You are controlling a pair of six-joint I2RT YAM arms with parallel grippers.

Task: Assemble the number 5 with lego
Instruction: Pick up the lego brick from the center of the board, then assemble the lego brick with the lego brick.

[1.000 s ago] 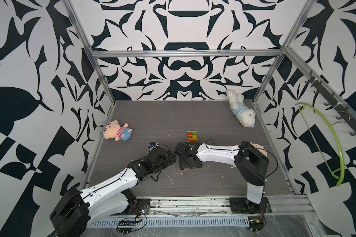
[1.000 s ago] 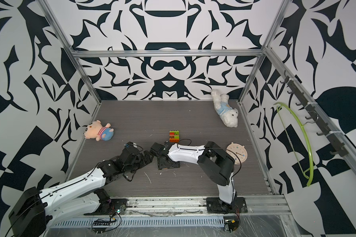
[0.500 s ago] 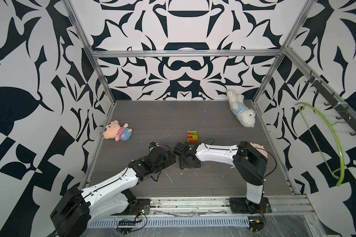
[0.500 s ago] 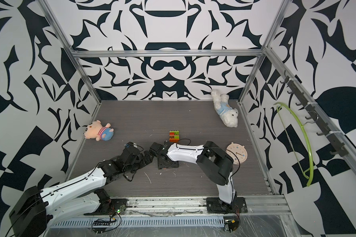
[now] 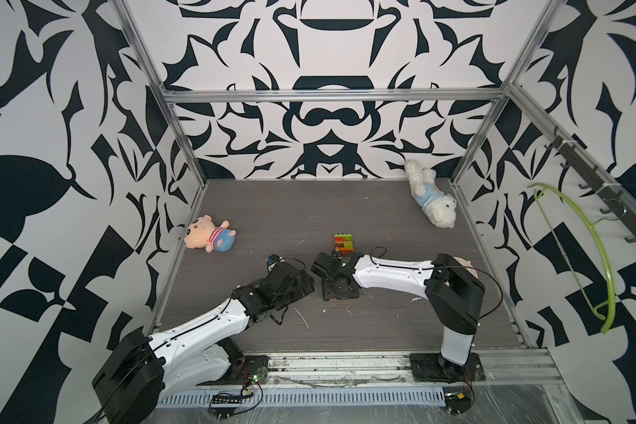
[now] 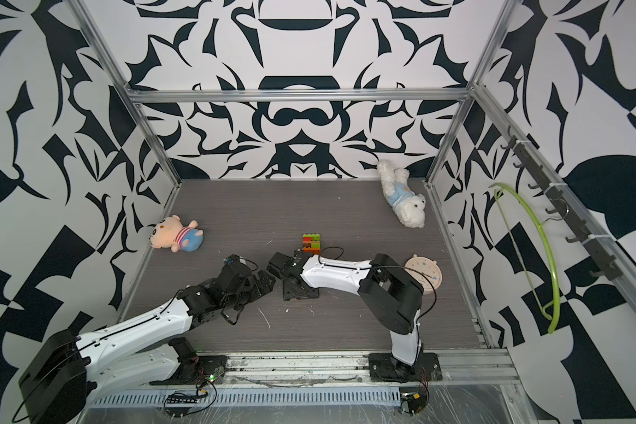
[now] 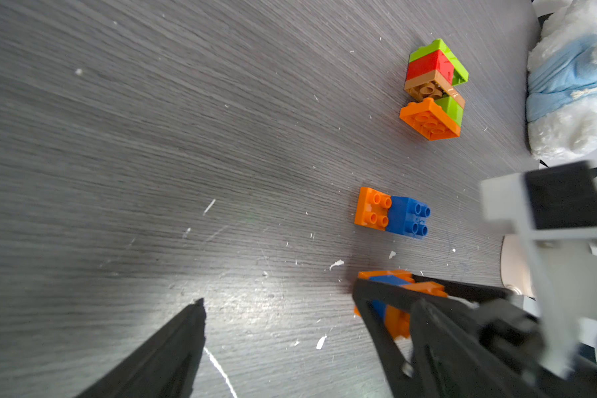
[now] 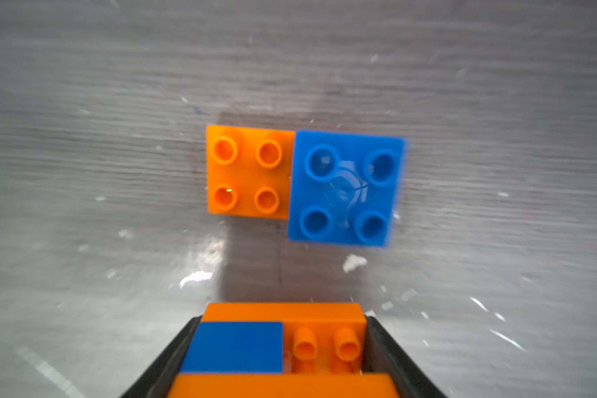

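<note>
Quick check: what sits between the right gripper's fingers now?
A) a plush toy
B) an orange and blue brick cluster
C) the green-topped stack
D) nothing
B: in the right wrist view the right gripper has its fingers against both sides of the orange and blue brick cluster; the green-topped stack lies apart from it.

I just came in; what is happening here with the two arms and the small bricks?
The right gripper holds an orange-and-blue block between its jaws, down at the table, next to a loose orange-and-blue pair. The left gripper hovers open beside it, holding nothing. A multicoloured stack stands farther back. The number 5 is not assembled yet.
</note>
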